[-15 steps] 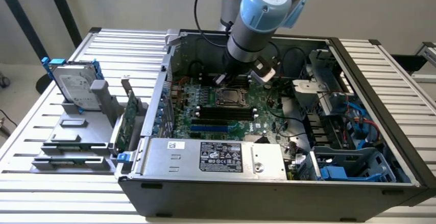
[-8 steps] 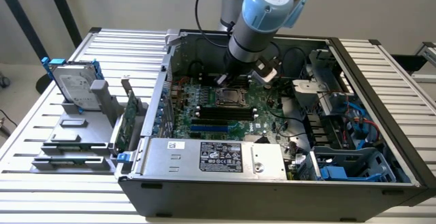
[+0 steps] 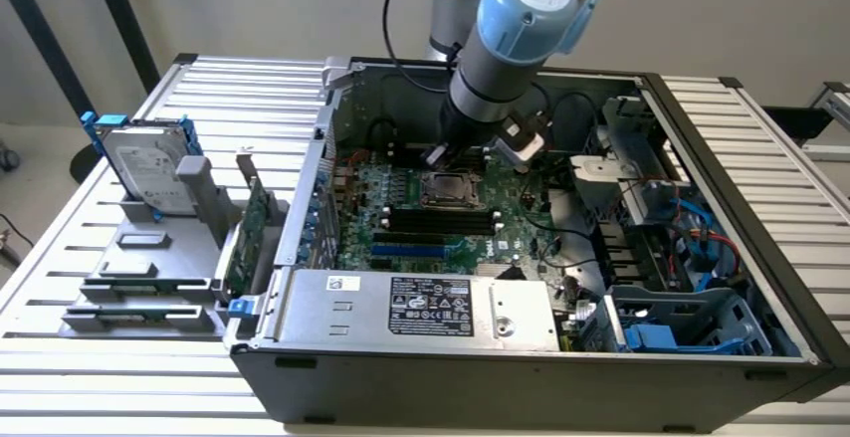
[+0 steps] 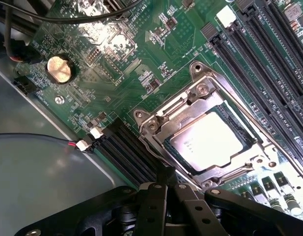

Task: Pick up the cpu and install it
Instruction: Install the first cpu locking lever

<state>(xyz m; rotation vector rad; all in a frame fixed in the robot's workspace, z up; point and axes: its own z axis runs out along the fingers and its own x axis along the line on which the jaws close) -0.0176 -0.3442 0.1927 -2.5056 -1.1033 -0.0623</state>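
The cpu (image 4: 208, 141) is seen lying in its socket (image 4: 203, 91).
The gripper (image 4: 167, 189) is pressed together, empty; the chip could be scratched if bumped.

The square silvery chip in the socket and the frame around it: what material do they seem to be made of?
The square silvery-grey cpu seems to have a metal top plate with a dull, brushed finish: it gives a soft, even glare. The bright socket frame around it looks like polished steel, with sharp glints and screw heads. The green motherboard under both looks like lacquered circuit laminate.
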